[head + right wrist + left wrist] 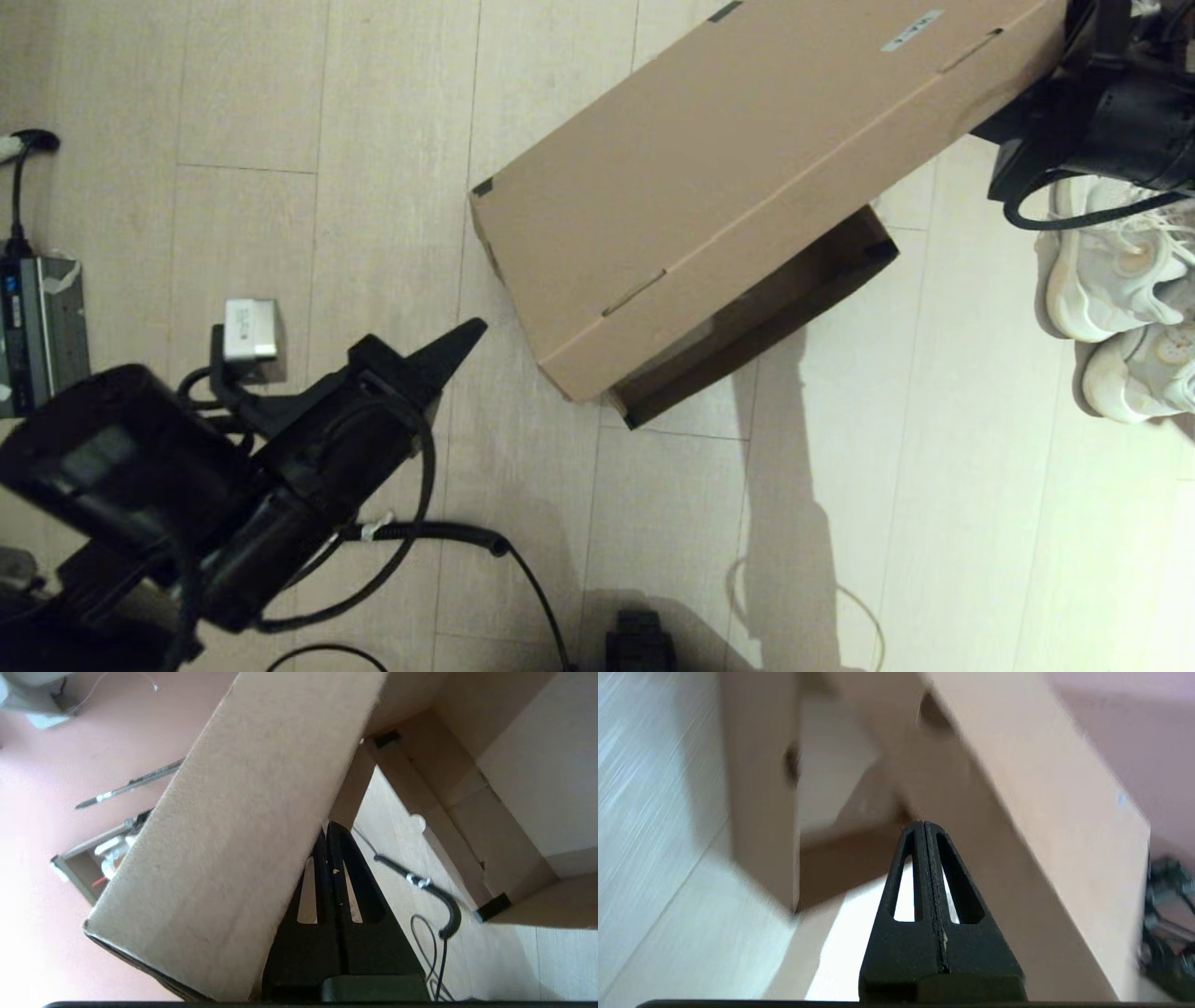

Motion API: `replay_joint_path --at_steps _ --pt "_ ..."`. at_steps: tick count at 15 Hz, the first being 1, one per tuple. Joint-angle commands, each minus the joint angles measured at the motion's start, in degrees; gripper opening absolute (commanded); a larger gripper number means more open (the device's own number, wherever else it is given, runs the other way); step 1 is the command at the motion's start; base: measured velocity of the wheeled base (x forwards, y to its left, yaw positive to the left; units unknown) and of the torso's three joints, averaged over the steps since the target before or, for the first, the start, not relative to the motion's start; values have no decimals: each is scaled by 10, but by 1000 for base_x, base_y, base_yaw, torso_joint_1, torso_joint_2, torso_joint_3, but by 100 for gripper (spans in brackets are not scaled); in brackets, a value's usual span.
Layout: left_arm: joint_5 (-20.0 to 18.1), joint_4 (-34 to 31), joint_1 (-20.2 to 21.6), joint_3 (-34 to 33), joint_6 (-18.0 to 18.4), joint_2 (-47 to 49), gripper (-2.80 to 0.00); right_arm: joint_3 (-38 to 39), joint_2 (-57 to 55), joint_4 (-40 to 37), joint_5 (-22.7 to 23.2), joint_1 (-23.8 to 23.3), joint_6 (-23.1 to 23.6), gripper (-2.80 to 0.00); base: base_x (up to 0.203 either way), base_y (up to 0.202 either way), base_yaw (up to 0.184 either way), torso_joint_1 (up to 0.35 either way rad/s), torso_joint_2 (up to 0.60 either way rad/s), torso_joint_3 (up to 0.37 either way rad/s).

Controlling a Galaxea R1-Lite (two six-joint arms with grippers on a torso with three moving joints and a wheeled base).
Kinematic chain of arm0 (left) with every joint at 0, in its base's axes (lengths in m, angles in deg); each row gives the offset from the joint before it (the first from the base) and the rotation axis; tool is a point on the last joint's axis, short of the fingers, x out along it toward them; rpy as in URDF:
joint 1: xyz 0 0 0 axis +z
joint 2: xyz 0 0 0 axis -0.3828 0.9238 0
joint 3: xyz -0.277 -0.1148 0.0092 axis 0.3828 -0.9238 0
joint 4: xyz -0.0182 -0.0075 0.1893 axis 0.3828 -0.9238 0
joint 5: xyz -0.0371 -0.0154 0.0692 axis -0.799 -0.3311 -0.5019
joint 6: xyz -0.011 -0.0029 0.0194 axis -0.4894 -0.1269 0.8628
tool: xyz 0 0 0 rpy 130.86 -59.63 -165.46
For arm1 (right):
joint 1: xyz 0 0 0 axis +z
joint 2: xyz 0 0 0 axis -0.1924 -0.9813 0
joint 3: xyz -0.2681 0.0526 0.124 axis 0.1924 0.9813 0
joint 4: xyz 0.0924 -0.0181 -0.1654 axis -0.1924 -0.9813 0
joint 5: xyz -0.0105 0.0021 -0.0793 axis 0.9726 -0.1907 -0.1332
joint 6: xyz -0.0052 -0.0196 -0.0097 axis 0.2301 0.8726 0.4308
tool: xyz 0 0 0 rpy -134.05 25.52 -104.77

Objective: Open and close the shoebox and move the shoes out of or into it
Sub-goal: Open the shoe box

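The brown shoebox (728, 177) lies on the floor with its hinged lid tilted up, and the dark inside of its base (775, 317) shows beneath. Two white shoes (1111, 271) stand side by side on the floor to the box's right. My right gripper (329, 826) is shut, its tips against the underside of the raised lid (233, 835) at the front flap. In the head view only its arm (1120, 121) shows, at the lid's far right end. My left gripper (471, 329) is shut and empty, pointing at the box's near left corner from a short way off (924, 823).
A grey power unit (42, 327) with cables sits at the far left. A black cable (504, 551) loops over the floor under the left arm. A small black object (639, 644) lies at the bottom edge. Bare wooden floor spreads in front of the box.
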Motion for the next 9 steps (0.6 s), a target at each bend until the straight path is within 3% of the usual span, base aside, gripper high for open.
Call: replay_joint_path --at_steps 1,3,9 --pt "0 5 -14 -48 -8 -49 -280 -7 -7 -1 -6 12 -3 -280 0 0 0 0 0 0" --pt "1 5 -43 -44 -41 -46 -280 -7 -7 -1 -7 14 -4 -280 0 0 0 0 0 0" --pt "2 5 -54 -5 -112 27 -280 -36 -8 -9 -9 25 -4 -280 0 0 0 0 0 0"
